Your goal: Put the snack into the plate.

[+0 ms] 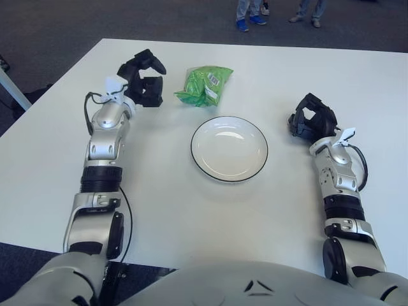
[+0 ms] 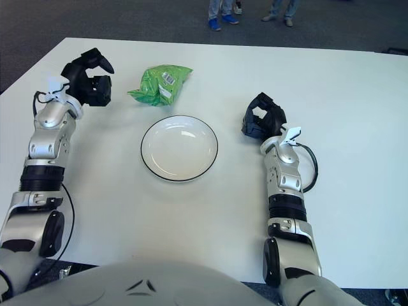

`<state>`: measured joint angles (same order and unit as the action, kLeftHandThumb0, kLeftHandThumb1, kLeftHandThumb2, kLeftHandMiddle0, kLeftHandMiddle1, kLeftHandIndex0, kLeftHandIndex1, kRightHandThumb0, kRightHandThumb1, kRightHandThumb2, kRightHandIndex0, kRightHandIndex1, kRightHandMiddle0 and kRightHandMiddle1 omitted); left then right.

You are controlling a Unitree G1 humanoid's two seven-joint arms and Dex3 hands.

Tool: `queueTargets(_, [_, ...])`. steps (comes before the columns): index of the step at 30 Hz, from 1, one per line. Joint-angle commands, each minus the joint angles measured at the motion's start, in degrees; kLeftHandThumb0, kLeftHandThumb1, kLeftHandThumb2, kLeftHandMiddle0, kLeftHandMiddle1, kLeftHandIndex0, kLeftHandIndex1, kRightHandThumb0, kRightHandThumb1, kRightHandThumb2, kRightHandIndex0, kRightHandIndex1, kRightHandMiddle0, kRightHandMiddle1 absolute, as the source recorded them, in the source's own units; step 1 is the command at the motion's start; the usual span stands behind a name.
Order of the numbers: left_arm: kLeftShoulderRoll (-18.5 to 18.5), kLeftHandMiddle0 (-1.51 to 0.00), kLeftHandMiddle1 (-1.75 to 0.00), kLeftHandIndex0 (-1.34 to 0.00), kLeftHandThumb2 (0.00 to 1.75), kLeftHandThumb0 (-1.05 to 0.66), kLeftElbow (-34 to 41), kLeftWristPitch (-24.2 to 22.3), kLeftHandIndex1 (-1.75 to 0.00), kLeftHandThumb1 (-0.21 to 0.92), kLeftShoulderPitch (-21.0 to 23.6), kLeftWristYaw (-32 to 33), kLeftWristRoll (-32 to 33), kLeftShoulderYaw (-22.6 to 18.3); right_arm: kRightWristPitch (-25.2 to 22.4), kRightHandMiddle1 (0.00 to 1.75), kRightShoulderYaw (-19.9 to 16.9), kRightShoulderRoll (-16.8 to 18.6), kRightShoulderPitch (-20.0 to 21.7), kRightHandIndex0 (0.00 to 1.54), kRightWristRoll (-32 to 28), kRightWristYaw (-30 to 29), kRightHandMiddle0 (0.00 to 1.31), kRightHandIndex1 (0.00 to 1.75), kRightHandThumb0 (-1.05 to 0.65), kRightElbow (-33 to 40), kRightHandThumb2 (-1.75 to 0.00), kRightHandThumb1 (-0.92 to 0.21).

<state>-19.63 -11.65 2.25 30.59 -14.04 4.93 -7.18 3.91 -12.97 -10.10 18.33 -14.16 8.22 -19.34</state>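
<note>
Green snack bag (image 1: 205,86) sits ungrasped; I'm reaching with my open, empty left hand (image 1: 144,81), grasp next, then plate (image 1: 229,148).

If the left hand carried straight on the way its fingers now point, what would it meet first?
Probably the green snack bag: the left hand opens toward it, with only bare table between. Its height above the table is unclear.

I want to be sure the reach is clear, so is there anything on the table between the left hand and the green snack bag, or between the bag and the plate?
Nothing visible. The left hand shows just left of the snack bag with bare table between, and the plate lies directly in front of the bag.
</note>
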Motion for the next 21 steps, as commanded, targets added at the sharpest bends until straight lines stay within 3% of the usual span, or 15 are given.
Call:
queueTargets(1, [-2.43, -1.16, -1.75, -0.54, 1.21, -0.45, 0.25, 2.61, -1.75, 0.4, 2.09, -1.35, -2.42, 1.18, -2.33, 1.75, 0.27, 1.78, -3.76, 1.31, -0.07, -0.41, 0.6, 1.75, -0.48, -1.66, -1.3, -0.34])
queueTargets(12, [-3.32, -1.19, -1.75, -0.56, 1.23, -0.46, -7.3, 10.96, -1.75, 0.39, 8.82, 0.11, -7.68, 3.22, -3.3, 1.75, 0.15, 1.82, -3.87, 1.3, -0.17, -0.33, 0.59, 1.75, -0.48, -1.07, -1.29, -0.34])
queueTargets(21, [-5.82, -1.25, -1.75, -0.59, 1.28, -0.47, -16.55, 24.02, -1.75, 0.34, 15.83, 9.17, -22.48, 8.74, -3.66, 1.75, 0.37, 1.79, -4.21, 1.3, 0.09, -0.41, 0.59, 1.75, -0.47, -0.4, -1.28, -0.35])
